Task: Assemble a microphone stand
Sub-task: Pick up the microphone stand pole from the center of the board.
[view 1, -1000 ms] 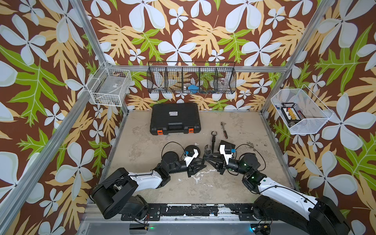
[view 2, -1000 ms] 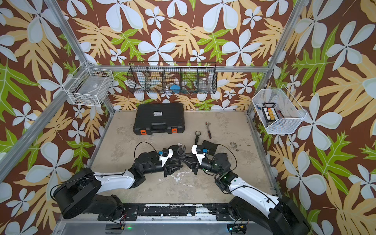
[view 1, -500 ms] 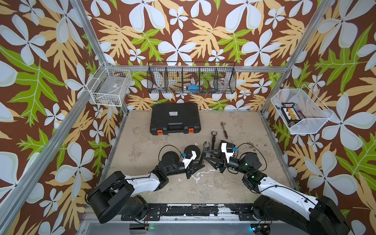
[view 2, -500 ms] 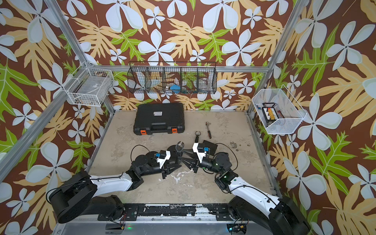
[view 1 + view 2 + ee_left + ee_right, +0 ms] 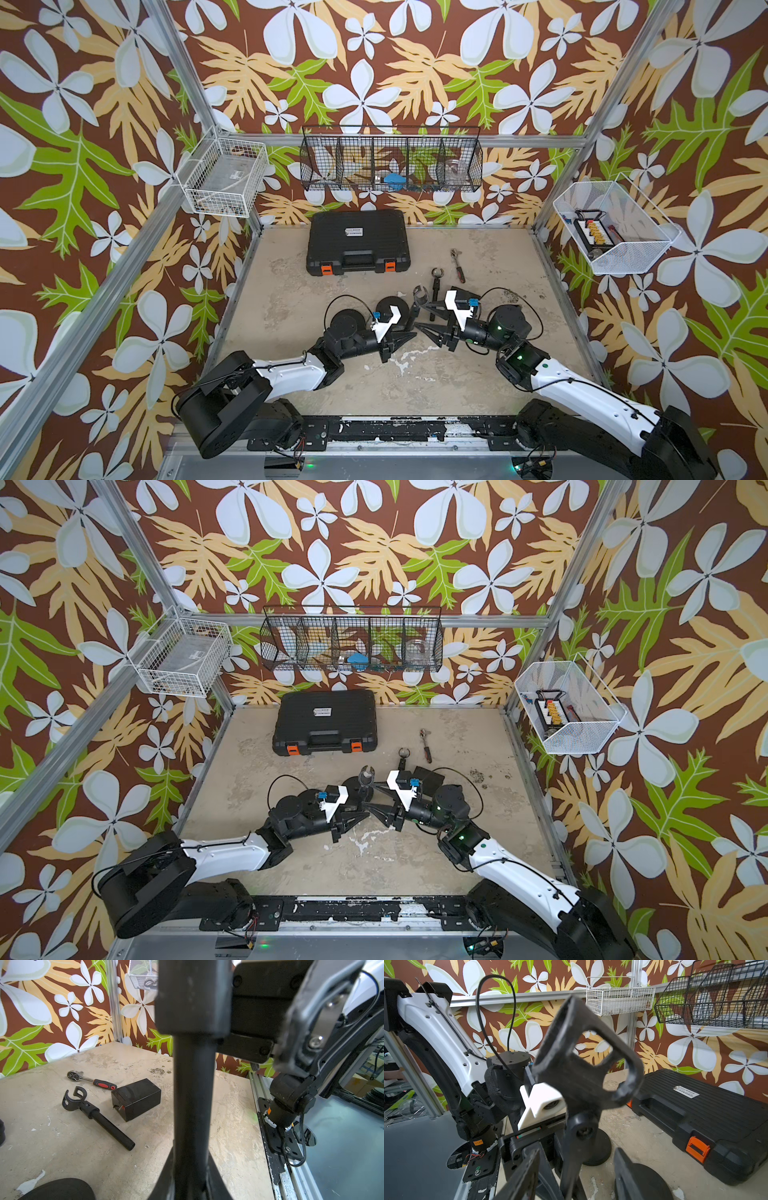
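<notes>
Looking down on a beige table [image 5: 291, 291] filling the cell floor. Seeing a black tool case [image 5: 357, 241] lying shut at twelve o'clock against the back wall, orange latches facing six o'clock. Seeing both arms extending in from the six o'clock edge and ending tip to tip at the table's centre.

Finding the left gripper [image 5: 405, 336] pointing in from eight o'clock, jaws pressing together on the microphone stand pole [image 5: 194, 1095]; in the left wrist view, seeing that pole rising straight out from between the fingers. Finding the right gripper [image 5: 575, 1178] pointing in from four o'clock, jaws standing apart, one finger on either side of the same pole, with a gap showing on each side.

Noting the microphone clip [image 5: 583, 1076] topping the pole, sitting at the centre between the two wrists in both top views. Spotting a round black base [image 5: 397, 300] lying flat just beside the left gripper, toward twelve o'clock; not being able to tell whether the pole is touching it.

Seeing a small black box [image 5: 136, 1099] lying at two o'clock, near the right wrist. Spotting a spare clip pole [image 5: 97, 1118] lying flat at one o'clock, just beside the box but apart from it. Ending with a red-handled ratchet [image 5: 457, 261] lying farther out toward one o'clock, near the spare pole's clip end.
</notes>
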`<action>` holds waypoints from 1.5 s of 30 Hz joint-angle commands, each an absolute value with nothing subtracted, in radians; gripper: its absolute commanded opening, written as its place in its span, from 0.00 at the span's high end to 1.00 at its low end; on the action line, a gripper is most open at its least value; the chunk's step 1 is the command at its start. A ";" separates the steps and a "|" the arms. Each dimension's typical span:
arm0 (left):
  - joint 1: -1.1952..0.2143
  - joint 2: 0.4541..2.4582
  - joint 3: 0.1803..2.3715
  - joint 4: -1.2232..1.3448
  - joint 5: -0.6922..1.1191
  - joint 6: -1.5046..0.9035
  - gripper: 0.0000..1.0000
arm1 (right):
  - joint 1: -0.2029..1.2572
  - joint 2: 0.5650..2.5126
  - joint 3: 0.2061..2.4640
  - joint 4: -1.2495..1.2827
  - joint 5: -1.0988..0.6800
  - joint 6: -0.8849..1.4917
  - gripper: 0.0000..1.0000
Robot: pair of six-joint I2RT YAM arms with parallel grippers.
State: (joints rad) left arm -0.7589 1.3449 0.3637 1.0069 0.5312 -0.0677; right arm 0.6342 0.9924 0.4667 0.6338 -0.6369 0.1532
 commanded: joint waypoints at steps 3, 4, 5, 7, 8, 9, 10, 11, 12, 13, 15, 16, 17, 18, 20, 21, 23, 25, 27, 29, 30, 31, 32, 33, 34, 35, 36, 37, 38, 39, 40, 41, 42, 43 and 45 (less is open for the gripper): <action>-0.770 1.361 0.380 1.024 0.589 -0.044 1.00 | 0.635 1.008 0.486 0.627 -0.679 0.184 0.45; -0.771 1.361 0.380 1.025 0.590 -0.046 1.00 | 0.634 1.008 0.486 0.632 -0.683 0.187 0.47; -0.772 1.361 0.380 1.025 0.591 -0.046 1.00 | 0.636 1.006 0.483 0.636 -0.686 0.190 0.49; -0.772 1.359 0.380 1.023 0.592 -0.046 1.00 | 0.635 0.996 0.476 0.643 -0.679 0.186 0.54; -0.772 1.359 0.380 1.023 0.592 -0.046 1.00 | 0.634 0.991 0.471 0.645 -0.672 0.184 0.57; -0.772 1.360 0.380 1.023 0.593 -0.046 1.00 | 0.634 0.984 0.466 0.648 -0.668 0.181 0.60; -0.772 1.361 0.381 1.022 0.592 -0.046 1.00 | 0.634 0.980 0.462 0.654 -0.664 0.178 0.63; -0.772 1.363 0.383 1.019 0.592 -0.046 1.00 | 0.636 0.977 0.459 0.660 -0.664 0.178 0.65; -0.772 1.366 0.385 1.016 0.592 -0.046 1.00 | 0.634 0.977 0.457 0.663 -0.663 0.177 0.68; -0.773 1.372 0.388 1.014 0.594 -0.046 1.00 | 0.635 0.977 0.459 0.663 -0.667 0.175 0.69; -0.773 1.380 0.391 1.010 0.595 -0.046 1.00 | 0.635 0.977 0.459 0.663 -0.672 0.172 0.73; -0.773 1.385 0.393 1.009 0.597 -0.046 0.99 | 0.634 0.977 0.456 0.665 -0.672 0.172 0.76; -0.773 1.389 0.395 1.009 0.598 -0.049 0.96 | 0.635 0.977 0.453 0.670 -0.672 0.171 0.79; -0.773 1.393 0.397 1.009 0.598 -0.053 0.91 | 0.635 0.976 0.448 0.680 -0.671 0.169 0.83; -0.773 1.396 0.401 1.008 0.584 -0.065 0.79 | 0.635 0.971 0.435 0.697 -0.664 0.165 0.90; -0.773 1.395 0.404 0.999 0.557 -0.077 0.70 | 0.634 0.968 0.430 0.703 -0.659 0.162 0.93; -0.773 1.389 0.417 0.960 0.500 -0.088 0.58 | 0.635 0.961 0.420 0.707 -0.646 0.154 0.94; -0.773 1.376 0.409 0.951 0.452 -0.086 0.51 | 0.636 0.952 0.410 0.706 -0.621 0.138 0.96; -0.773 1.358 0.393 0.967 0.407 -0.094 0.46 | 0.636 0.944 0.400 0.707 -0.584 0.126 0.98; -0.773 1.338 0.384 0.970 0.337 -0.112 0.43 | 0.635 0.939 0.388 0.712 -0.515 0.116 0.98; -0.773 1.327 0.387 0.954 0.289 -0.125 0.42 | 0.635 0.937 0.381 0.710 -0.469 0.112 0.96; -0.773 1.318 0.391 0.931 0.255 -0.127 0.41 | 0.634 0.937 0.376 0.708 -0.425 0.110 0.96; -0.773 1.308 0.391 0.914 0.226 -0.122 0.40 | 0.634 0.937 0.372 0.703 -0.379 0.105 0.97; -0.773 1.300 0.388 0.907 0.194 -0.121 0.39 | 0.635 0.937 0.367 0.696 -0.342 0.097 0.97; -0.773 1.293 0.385 0.902 0.160 -0.124 0.37 | 0.636 0.937 0.365 0.690 -0.314 0.093 0.99; -0.772 1.286 0.384 0.891 0.123 -0.126 0.34 | 0.634 0.936 0.362 0.687 -0.288 0.089 1.00; -0.773 1.278 0.385 0.876 0.088 -0.126 0.32 | 0.635 0.934 0.357 0.688 -0.274 0.085 1.00; -0.773 1.272 0.384 0.865 0.057 -0.125 0.30 | 0.635 0.933 0.352 0.694 -0.267 0.081 1.00; -0.773 1.265 0.383 0.854 0.018 -0.126 0.28 | 0.635 0.932 0.344 0.704 -0.261 0.081 1.00; -0.773 1.258 0.383 0.839 -0.027 -0.127 0.25 | 0.634 0.930 0.337 0.716 -0.259 0.079 1.00; -0.773 1.253 0.383 0.825 -0.068 -0.130 0.23 | 0.634 0.931 0.332 0.726 -0.261 0.076 1.00; -0.773 1.248 0.386 0.806 -0.112 -0.130 0.22 | 0.634 0.934 0.327 0.733 -0.258 0.075 1.00; -0.773 1.244 0.386 0.789 -0.146 -0.128 0.22 | 0.635 0.938 0.324 0.738 -0.255 0.074 1.00; -0.772 1.243 0.389 0.776 -0.172 -0.127 0.22 | 0.635 0.942 0.324 0.739 -0.255 0.071 1.00; -0.772 1.245 0.399 0.743 -0.211 -0.124 0.22 | 0.635 0.952 0.328 0.735 -0.258 0.071 1.00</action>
